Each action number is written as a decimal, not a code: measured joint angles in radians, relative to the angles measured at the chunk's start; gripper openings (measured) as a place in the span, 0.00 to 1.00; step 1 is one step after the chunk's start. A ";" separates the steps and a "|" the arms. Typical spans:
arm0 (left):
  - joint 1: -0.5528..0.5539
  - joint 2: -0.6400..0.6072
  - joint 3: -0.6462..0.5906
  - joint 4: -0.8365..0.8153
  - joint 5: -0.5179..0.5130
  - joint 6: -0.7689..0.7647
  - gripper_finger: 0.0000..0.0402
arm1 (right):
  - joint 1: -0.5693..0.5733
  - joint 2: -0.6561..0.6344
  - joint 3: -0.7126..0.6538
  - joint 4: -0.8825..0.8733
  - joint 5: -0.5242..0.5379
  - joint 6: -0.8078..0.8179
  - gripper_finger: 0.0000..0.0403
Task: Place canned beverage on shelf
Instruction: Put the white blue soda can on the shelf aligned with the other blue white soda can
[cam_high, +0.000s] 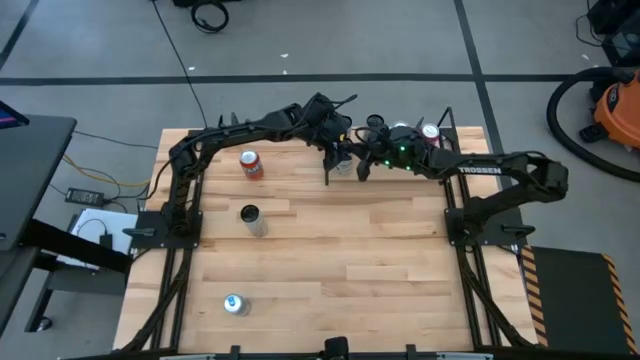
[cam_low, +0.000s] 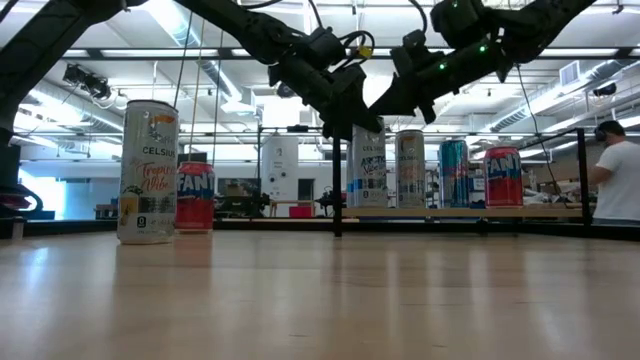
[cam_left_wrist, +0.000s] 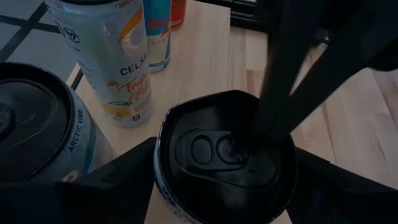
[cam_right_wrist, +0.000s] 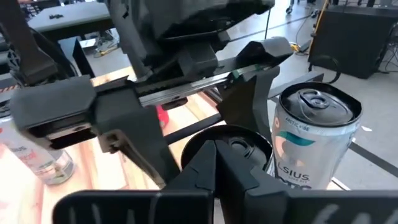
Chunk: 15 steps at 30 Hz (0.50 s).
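Canned beverage, a dark-topped can, stands at the shelf edge, left gripper jaws grasping its sides; right gripper jaws: cannot tell. Rigid, smooth, probably slippery; hold mid-body.

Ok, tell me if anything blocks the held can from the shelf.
Nothing visible does. The left gripper holds the can right at the shelf end, beside a standing can; the right gripper crowds its top.
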 joint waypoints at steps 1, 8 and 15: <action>0.000 0.000 0.000 0.000 0.000 0.001 0.72 | -0.003 0.008 0.000 0.010 0.000 0.000 0.03; 0.001 -0.005 -0.001 -0.004 -0.002 0.012 0.72 | -0.027 0.058 0.005 0.042 -0.043 0.029 0.03; 0.001 -0.006 -0.001 -0.001 -0.004 0.017 0.72 | -0.026 0.064 0.005 0.036 -0.044 0.037 0.03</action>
